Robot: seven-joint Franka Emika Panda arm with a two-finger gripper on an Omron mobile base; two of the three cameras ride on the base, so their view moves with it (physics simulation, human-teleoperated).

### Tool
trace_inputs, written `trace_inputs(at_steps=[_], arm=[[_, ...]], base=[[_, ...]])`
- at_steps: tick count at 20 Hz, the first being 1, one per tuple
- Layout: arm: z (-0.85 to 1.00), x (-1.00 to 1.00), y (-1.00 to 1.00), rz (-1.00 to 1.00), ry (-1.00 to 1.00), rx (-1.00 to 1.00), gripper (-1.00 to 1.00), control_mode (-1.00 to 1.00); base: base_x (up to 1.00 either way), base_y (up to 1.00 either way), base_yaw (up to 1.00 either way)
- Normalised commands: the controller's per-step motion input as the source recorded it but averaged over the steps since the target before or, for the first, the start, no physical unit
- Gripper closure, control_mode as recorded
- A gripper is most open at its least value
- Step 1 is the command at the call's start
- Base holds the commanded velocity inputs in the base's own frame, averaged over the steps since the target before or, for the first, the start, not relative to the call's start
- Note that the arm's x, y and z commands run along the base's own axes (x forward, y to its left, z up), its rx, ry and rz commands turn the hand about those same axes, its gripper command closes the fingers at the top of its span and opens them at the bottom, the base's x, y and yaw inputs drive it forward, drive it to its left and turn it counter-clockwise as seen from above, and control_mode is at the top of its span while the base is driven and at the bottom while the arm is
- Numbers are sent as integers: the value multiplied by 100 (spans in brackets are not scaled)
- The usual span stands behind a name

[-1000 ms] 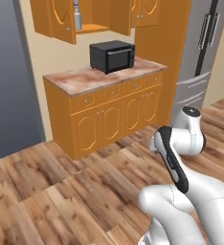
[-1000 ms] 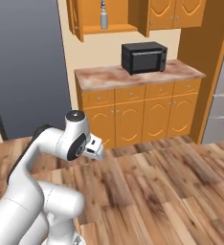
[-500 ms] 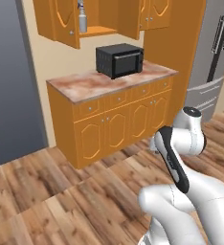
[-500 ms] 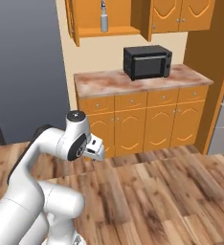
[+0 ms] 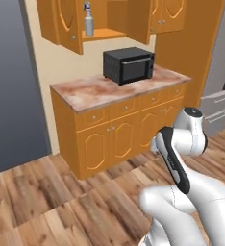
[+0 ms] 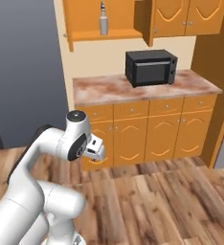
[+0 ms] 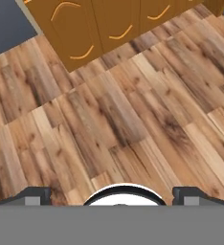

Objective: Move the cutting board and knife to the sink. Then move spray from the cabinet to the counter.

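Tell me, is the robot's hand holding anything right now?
No, nothing. The gripper is open with only wooden floor between its tips. The spray stands on the cabinet shelf.

Light is even and soft in all three views, flat as rendered scenes are, with no clear single source. Under the cabinet [image 5: 102, 19] the wall is dimmer, and the counter [image 6: 114, 88] shows a pale sheen without hard glare. Shadows are faint. Edges look slightly soft and blocky; the wood floor [image 7: 133, 105] stays sharp, with no bending at the borders
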Motion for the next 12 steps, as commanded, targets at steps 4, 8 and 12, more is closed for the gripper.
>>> trace_inputs(at_steps=[4,8,12], arm=[[0,0,0,0,0,0,-100,100],[0,0,0,0,0,0,-100,100],[0,0,0,0,0,0,-100,100]], base=[[63,-27,22],[63,-25,22],[64,-24,22]])
